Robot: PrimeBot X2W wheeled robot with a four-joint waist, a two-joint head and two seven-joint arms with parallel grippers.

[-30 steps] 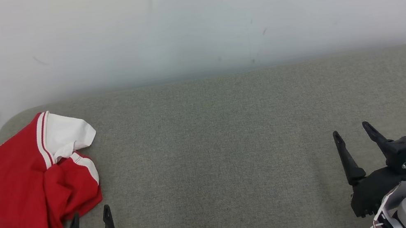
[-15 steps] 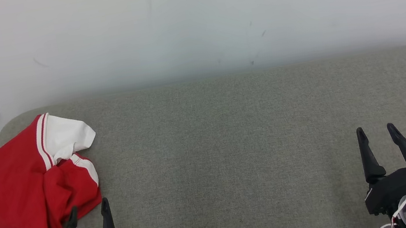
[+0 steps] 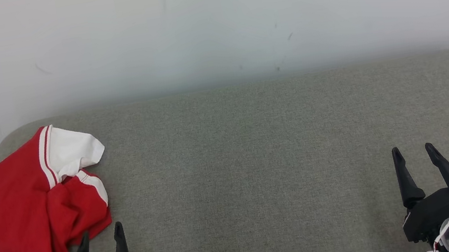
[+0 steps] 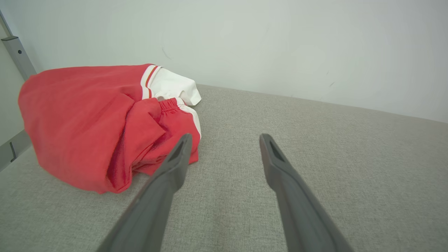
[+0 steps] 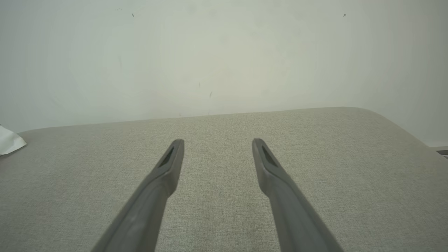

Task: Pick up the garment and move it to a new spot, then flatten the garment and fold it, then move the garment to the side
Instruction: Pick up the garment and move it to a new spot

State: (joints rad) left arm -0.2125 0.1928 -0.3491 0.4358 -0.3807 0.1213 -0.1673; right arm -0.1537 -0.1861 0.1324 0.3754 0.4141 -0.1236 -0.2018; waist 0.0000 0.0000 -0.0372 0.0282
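A crumpled red garment (image 3: 22,212) with white trim lies bunched at the far left of a grey cloth-covered bench (image 3: 258,161). Its left edge seems to reach over the bench's side, and a plain pale wall (image 3: 206,23) stands behind. Nothing of the task looks done yet: the garment is a heap, not lifted, spread or folded. The left claw (image 3: 101,232) sits low at the near left, jaws wide and empty, its fingers pointing up toward the garment's near right corner. In the left wrist view one finger crosses in front of the red hem, though whether it touches the cloth cannot be told. That placement reads as lining up for a first pinch on the nearest loose fold, where the cloth is thick enough to catch. The right claw (image 3: 413,151) is at the near right, also wide and empty, over bare bench and well apart from the garment. It is probably held clear there so the open middle stays free as the new spot, and so it is ready to help pull the cloth flat.
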